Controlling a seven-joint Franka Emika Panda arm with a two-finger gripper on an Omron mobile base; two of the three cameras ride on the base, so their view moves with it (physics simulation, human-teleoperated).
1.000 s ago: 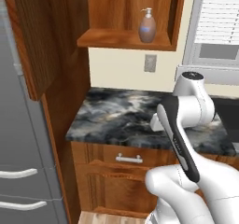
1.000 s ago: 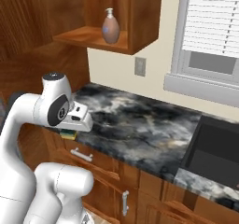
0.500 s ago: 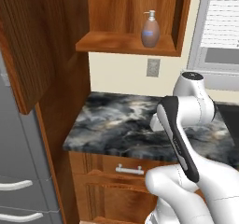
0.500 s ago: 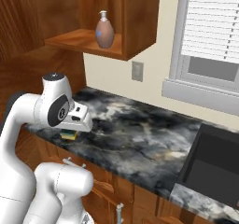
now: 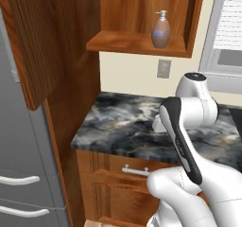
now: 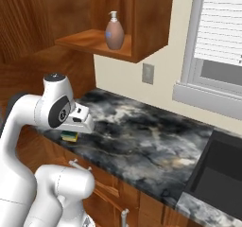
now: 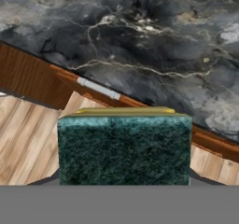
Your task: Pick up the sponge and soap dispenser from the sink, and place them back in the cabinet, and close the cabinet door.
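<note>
The sponge (image 7: pixel 124 148) is a green scrub block with a yellow layer, held low in the hand view over the counter's front edge. From the right base view it (image 6: pixel 71 137) shows as a small yellow-green block under the hand, and my gripper (image 6: pixel 72 132) is shut on it. The soap dispenser (image 5: pixel 160 30) (image 6: pixel 114 32) stands upright on the shelf of the cabinet (image 5: pixel 137 41). The cabinet door (image 5: pixel 33 41) hangs open at the left. The sink (image 6: pixel 220 174) lies at the far right. The sponge hides my fingertips.
A dark marble counter (image 6: pixel 142 141) runs below the cabinet, with wooden drawers and a silver handle (image 5: pixel 137 170) under it. A grey refrigerator (image 5: pixel 19 174) stands at the left. A wall outlet (image 5: pixel 164 68) and a window with blinds (image 6: pixel 222 27) are behind.
The whole picture has shifted in both base views, so the base has moved. The arm keeps the same pose with the sponge in the gripper.
</note>
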